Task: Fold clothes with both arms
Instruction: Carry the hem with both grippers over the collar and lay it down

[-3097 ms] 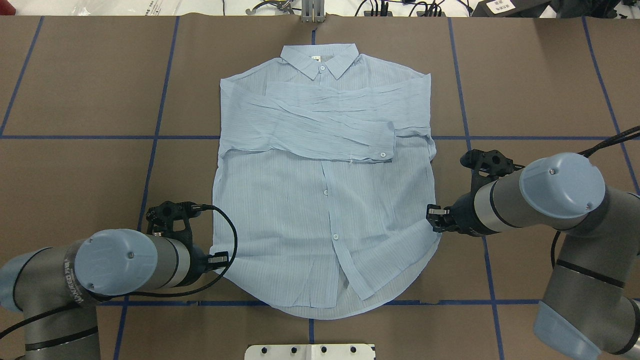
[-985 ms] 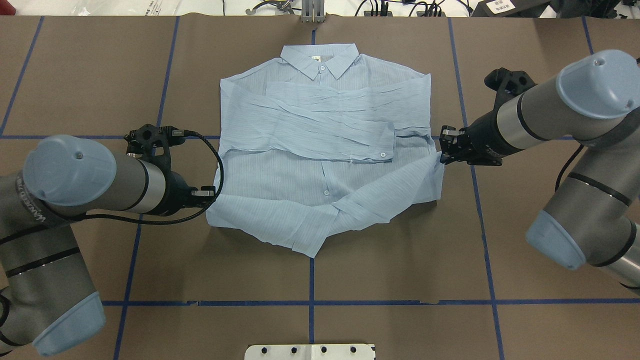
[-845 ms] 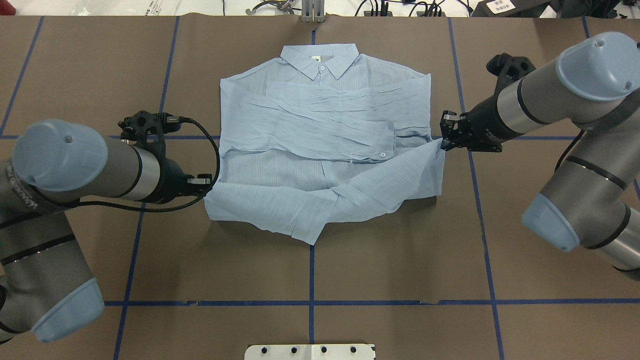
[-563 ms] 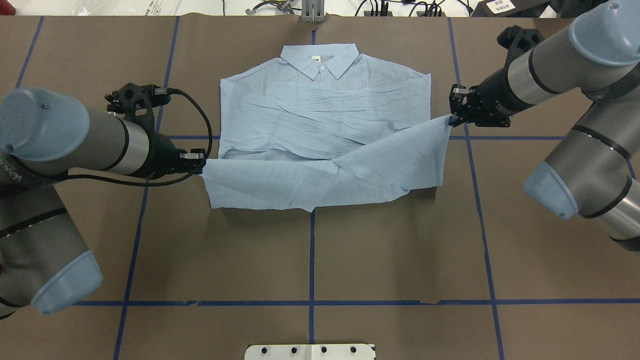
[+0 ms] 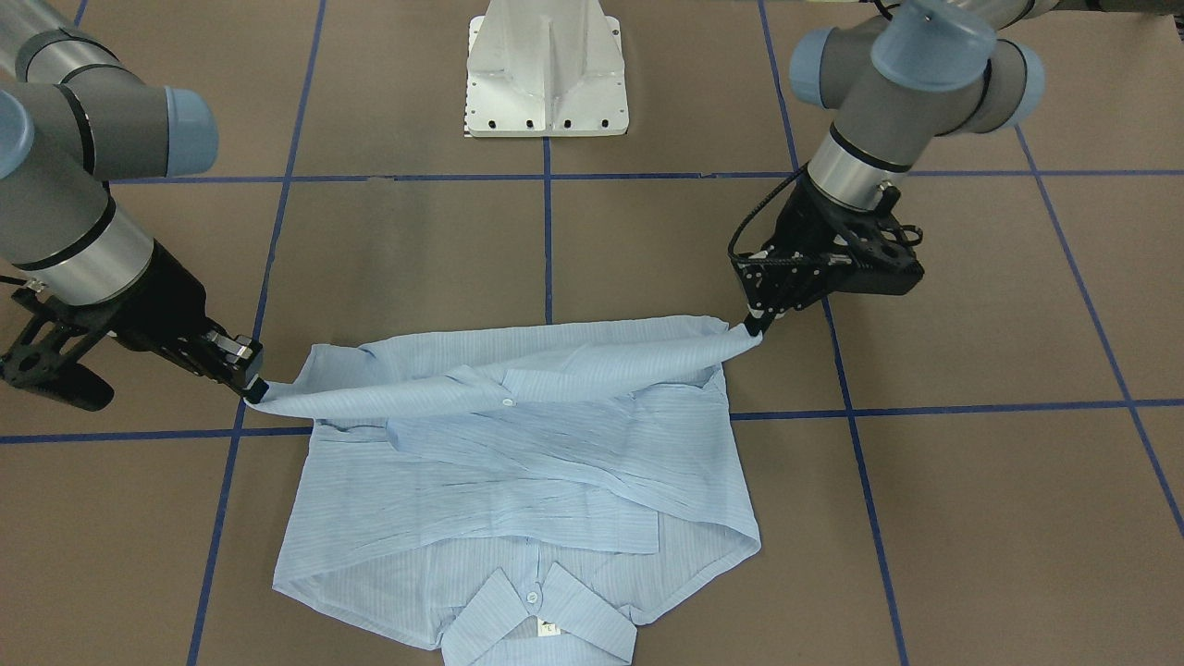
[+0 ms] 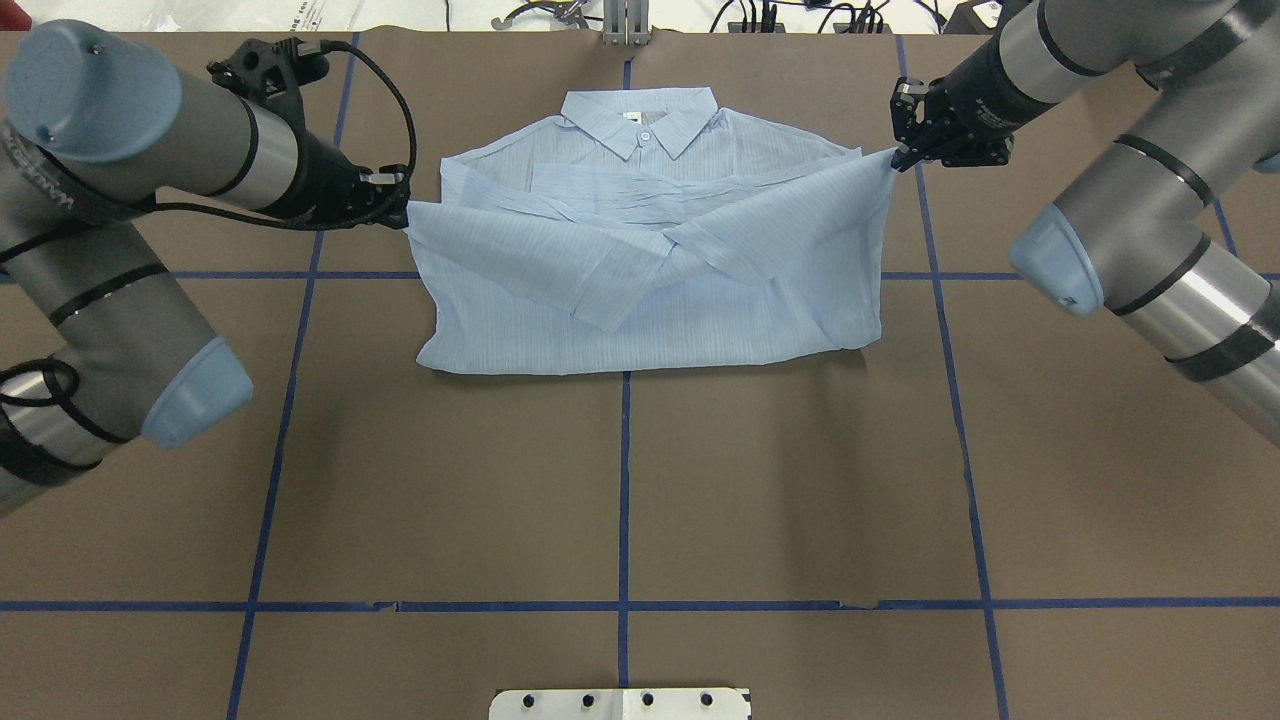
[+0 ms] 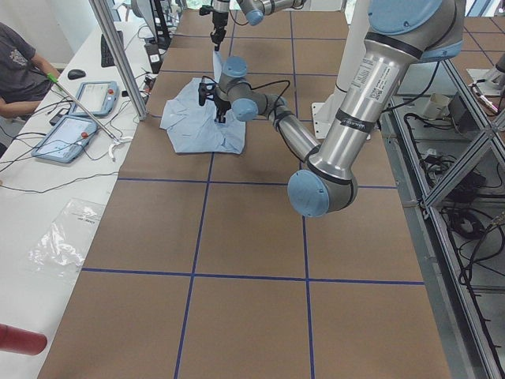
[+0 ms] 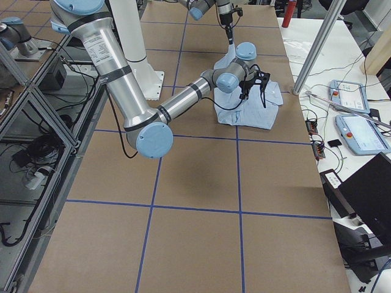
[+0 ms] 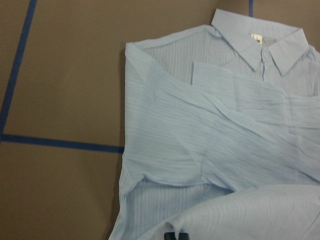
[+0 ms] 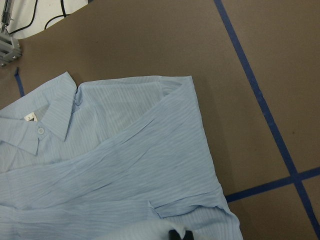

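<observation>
overhead camera: mounted behind the robot, high over its shoulders, facing forward and down on the brown table [image 6: 780,480], with the shirt [image 6: 650,300] toward 12 o'clock and the white pedestal base [image 6: 620,703] cropped at 6 o'clock. front-facing camera: set across the table, looking steeply back at the robot, so the base sits at 12 o'clock and the collar [image 5: 539,615] at 6. the two end cameras look along the table from far off, the shirt small at 11 o'clock from the left end, 1 o'clock from the right. the wrist cameras hang close over the shirt, left gripper [image 9: 176,236] and right gripper [image 10: 180,235] each at 6 o'clock of its own view, the collar at 2 and 9 o'clock. all six share the shirt.
</observation>
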You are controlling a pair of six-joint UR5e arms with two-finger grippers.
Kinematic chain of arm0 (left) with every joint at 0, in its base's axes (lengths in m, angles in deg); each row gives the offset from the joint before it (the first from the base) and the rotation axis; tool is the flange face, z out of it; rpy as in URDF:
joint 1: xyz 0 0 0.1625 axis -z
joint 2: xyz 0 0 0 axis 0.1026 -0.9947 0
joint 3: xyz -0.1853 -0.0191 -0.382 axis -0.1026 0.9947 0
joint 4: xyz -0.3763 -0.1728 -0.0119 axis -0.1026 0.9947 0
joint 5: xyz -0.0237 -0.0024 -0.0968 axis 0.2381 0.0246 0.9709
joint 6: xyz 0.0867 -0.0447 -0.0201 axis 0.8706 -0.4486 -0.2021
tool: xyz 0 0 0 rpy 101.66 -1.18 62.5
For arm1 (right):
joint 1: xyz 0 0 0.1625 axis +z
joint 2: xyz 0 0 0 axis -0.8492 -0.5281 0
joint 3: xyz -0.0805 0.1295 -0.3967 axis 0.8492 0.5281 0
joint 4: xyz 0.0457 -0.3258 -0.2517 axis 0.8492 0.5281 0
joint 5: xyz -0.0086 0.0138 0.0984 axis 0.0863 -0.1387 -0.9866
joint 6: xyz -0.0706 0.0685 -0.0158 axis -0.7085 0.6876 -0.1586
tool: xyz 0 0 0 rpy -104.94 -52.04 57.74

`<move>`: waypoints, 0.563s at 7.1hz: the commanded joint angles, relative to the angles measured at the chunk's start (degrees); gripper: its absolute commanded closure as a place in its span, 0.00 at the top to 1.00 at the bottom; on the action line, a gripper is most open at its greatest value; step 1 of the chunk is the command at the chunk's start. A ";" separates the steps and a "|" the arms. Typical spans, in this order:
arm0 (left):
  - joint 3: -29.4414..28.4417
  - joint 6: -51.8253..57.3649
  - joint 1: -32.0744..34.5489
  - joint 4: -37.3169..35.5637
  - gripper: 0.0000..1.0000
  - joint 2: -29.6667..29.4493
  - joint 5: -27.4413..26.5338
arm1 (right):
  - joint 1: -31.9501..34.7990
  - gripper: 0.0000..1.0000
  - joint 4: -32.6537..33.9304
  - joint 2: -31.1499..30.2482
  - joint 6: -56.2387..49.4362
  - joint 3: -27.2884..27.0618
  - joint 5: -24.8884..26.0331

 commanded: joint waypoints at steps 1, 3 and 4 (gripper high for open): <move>-9.49 0.81 5.12 6.64 0.00 -3.03 2.88 | 0.87 0.00 -0.09 5.70 -0.83 7.47 -0.12; -19.68 0.46 5.05 11.09 0.00 -8.75 2.79 | 0.87 0.00 -0.18 8.87 -2.14 12.14 -0.21; -23.99 0.20 4.88 15.75 0.00 -9.64 2.70 | 0.87 0.00 -0.52 9.67 -2.93 13.99 -0.21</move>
